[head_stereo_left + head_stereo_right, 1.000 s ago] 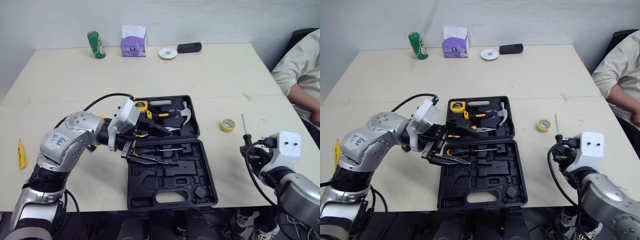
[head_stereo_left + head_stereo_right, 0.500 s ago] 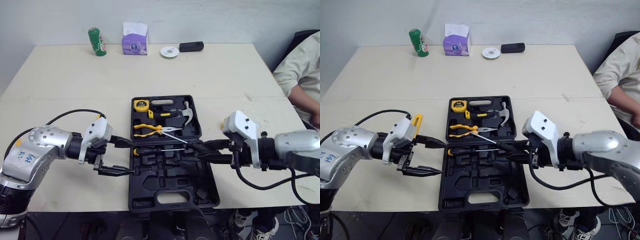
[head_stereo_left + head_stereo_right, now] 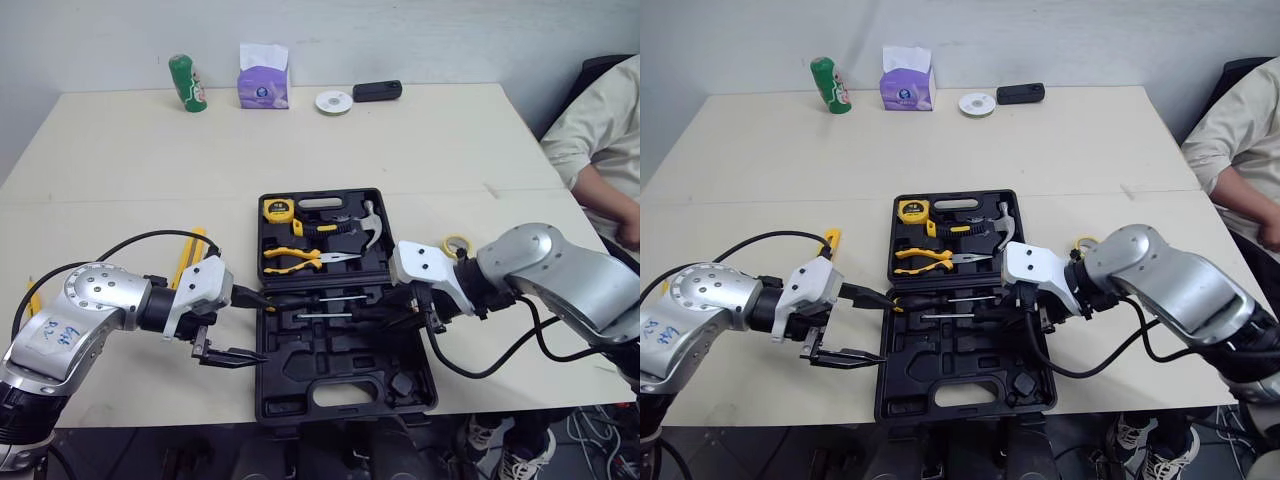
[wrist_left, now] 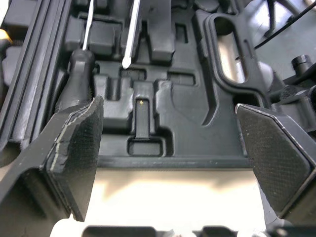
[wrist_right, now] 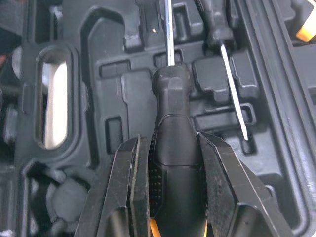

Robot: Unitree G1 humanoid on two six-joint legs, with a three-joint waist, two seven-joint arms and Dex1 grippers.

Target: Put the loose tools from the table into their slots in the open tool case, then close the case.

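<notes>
Table (image 3: 120, 150) bears tool case (image 3: 300, 372) (pliers (image 3: 290, 262), hammer (image 3: 370, 232), screwdriver (image 5: 170, 133) inside).

Beyond the tool case (image 3: 330, 365) are a green can, a tissue box, a disc and a black object.

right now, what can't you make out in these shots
Tip of the screwdriver in the right tool: it runs out of the right wrist view, so its type is unknown.
The tape roll: largely behind the right arm in the eye views.
The yellow thing by the left arm: partly behind the arm, too small to identify.
The person: cut off at the eye views' edge.
</notes>
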